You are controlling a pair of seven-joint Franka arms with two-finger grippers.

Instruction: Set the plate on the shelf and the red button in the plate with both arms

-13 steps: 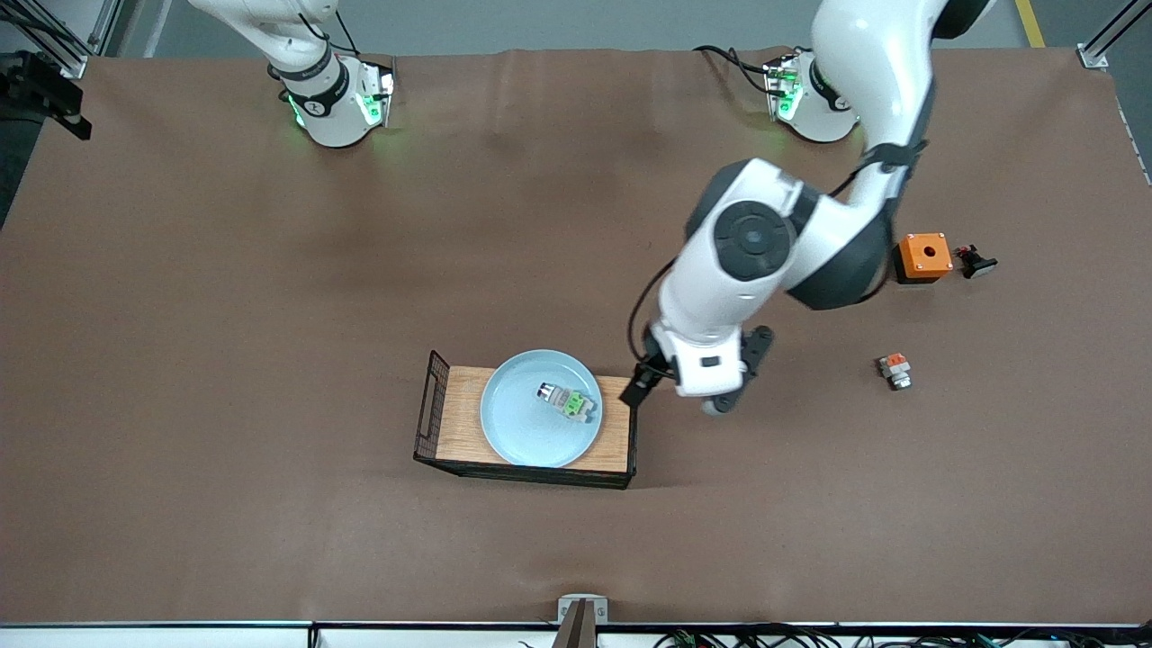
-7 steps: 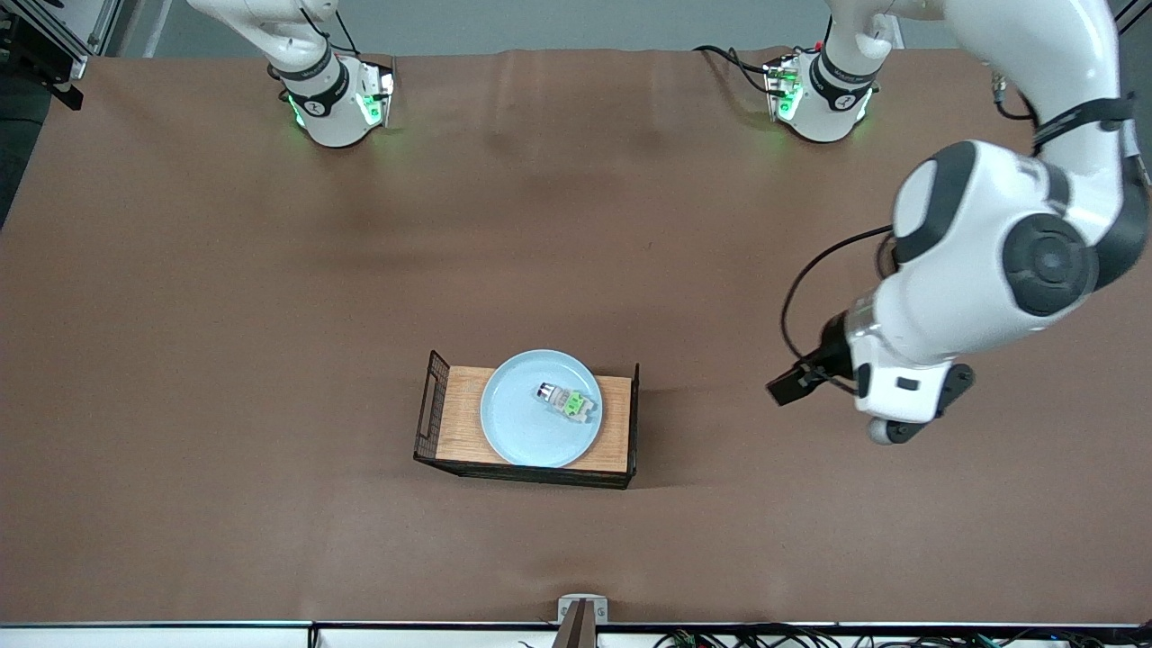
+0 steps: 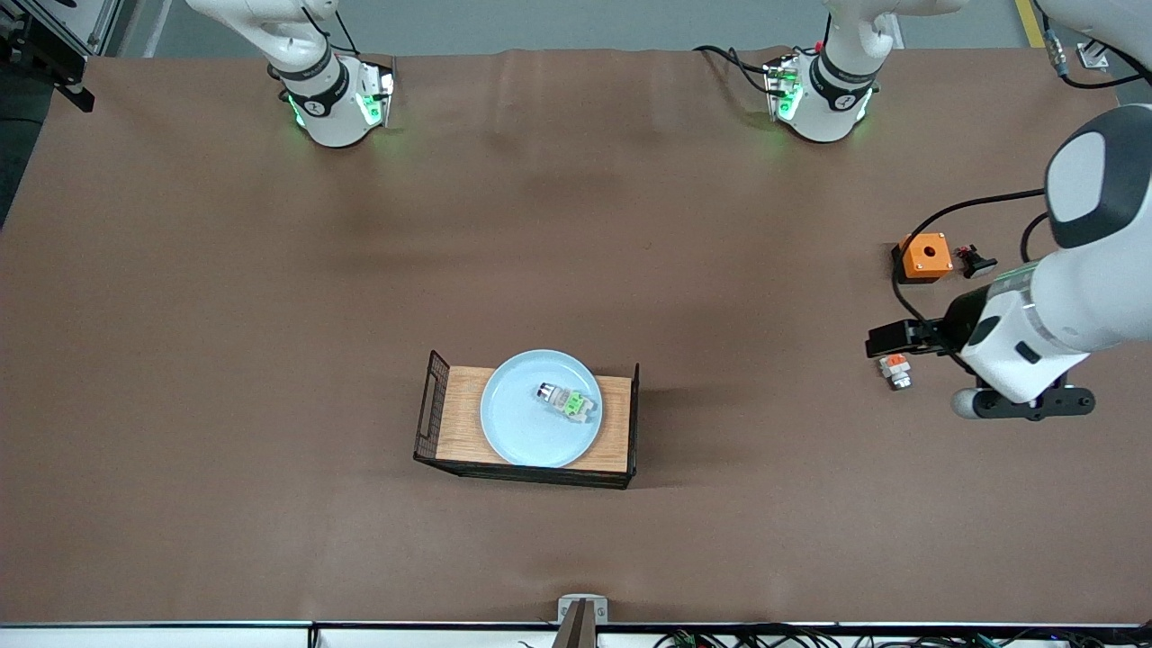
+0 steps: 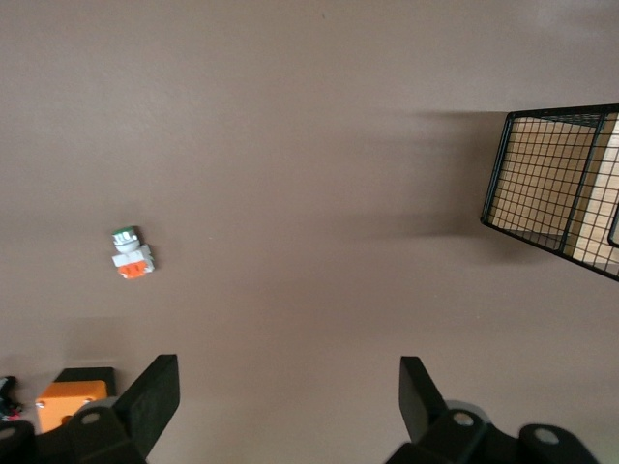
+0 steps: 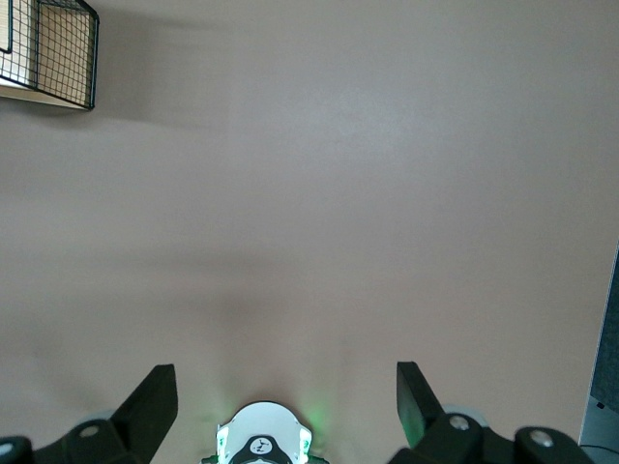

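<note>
Because the red button (image 3: 569, 400) already lies on the plate (image 3: 522, 432), at about two o'clock from its centre, the left arm is moving away and the right idles: left gripper (image 4: 285, 411) released and empty above bare table, right gripper (image 5: 285, 406) likewise spread, over its own base.

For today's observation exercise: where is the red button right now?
In the front view, the red button lies in the plate, which sits on the wire-sided wooden tray near the table's middle.
</note>
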